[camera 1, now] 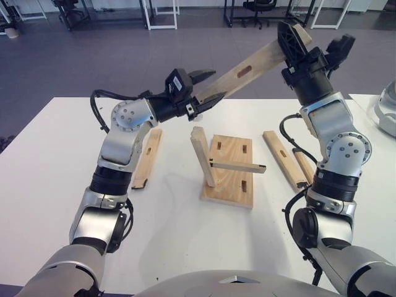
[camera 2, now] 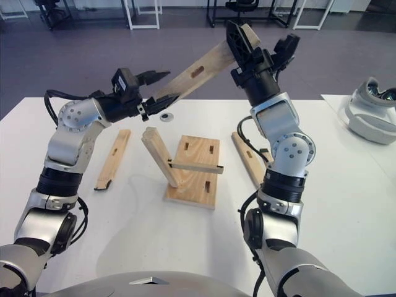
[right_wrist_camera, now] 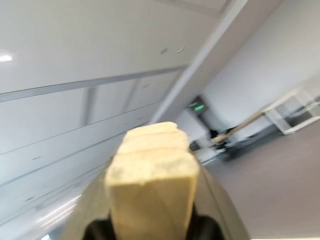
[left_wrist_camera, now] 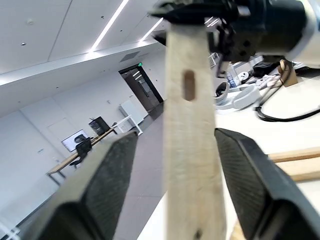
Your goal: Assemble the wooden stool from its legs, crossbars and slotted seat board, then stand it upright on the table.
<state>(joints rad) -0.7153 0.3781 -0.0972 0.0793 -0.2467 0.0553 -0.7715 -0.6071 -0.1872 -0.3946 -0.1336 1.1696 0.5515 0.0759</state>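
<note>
Stiff, likely light slotted leg point(camera 1: 247, 69): right gripper point(camera 1: 296, 44) pinches its top, left gripper point(camera 1: 208, 88) straddles its lower end, spread wide.

No legible text or signs

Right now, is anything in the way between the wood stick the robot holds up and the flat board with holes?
Nothing sits in the air between the raised leg, held by the right hand, and the seat board. But a standing leg already leans in the board, with a crossbar poking out across it.
</note>
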